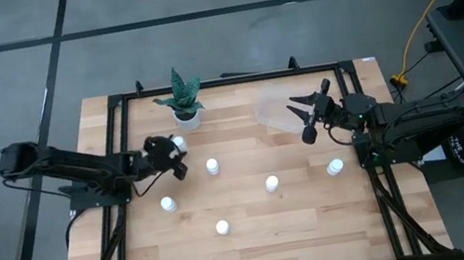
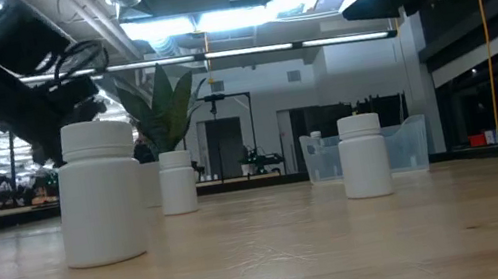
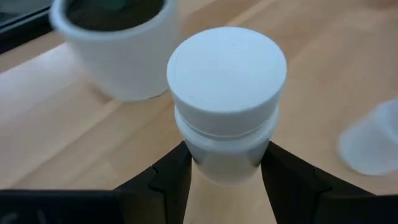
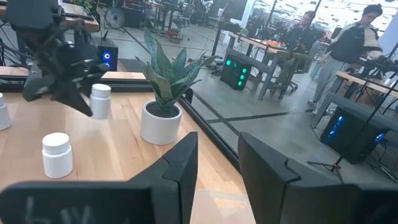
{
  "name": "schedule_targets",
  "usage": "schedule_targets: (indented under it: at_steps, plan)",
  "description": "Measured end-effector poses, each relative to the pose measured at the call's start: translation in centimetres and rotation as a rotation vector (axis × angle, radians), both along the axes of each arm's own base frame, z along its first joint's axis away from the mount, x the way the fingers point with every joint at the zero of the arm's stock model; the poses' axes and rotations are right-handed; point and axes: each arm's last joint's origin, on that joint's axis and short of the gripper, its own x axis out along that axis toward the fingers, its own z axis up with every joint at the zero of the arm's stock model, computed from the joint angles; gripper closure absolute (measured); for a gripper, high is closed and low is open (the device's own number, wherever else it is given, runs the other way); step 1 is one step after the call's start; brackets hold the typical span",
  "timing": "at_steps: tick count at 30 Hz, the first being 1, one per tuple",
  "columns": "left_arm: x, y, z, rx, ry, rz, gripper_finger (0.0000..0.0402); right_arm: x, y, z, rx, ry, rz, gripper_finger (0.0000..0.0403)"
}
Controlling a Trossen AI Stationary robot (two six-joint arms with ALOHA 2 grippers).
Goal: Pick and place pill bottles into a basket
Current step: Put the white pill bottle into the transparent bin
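Observation:
My left gripper is shut on one white pill bottle just in front of the white plant pot. The bottle's cap shows in the upper middle of the left wrist view. Five more white bottles stand on their bases on the wooden table: two left of centre, one at the centre, one near the front and one at the right. The clear basket sits at the far right. My right gripper is open and empty at the basket's near right side. My left gripper pinches the bottle's body just below the cap between its two fingers, one on each side. The fingers slant down from the table's left. The bottle stands upright in the hold. I cannot tell whether its base is off the table.
The pot with the green plant stands near the far edge, close behind my left gripper. A black frame runs round the table. In the low view a bottle stands close to the camera. People show in the room beyond.

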Motion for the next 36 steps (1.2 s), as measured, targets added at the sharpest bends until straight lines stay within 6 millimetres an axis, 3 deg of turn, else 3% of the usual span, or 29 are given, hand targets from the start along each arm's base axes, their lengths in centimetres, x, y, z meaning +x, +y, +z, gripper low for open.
schedule_targets:
  at_steps: [11,19,25,36]
  plan:
    - [1.2,-0.7,1.9,0.026,-0.091,-0.256,0.0233,0.0,0.0,0.1,-0.001,-0.014,0.0,0.0284]
    - [3.0,-0.9,5.9,0.125,-0.073,-0.387,0.0233,0.0,0.0,0.4,0.065,-0.08,0.003,0.0284]
    - [4.3,-1.0,8.5,0.196,-0.05,-0.444,0.0233,0.4,0.5,0.1,0.101,-0.063,0.198,0.0284]
    - [9.5,-1.3,8.7,0.228,0.06,-0.577,0.0233,2.0,0.6,-1.0,0.12,0.014,0.245,0.0284]
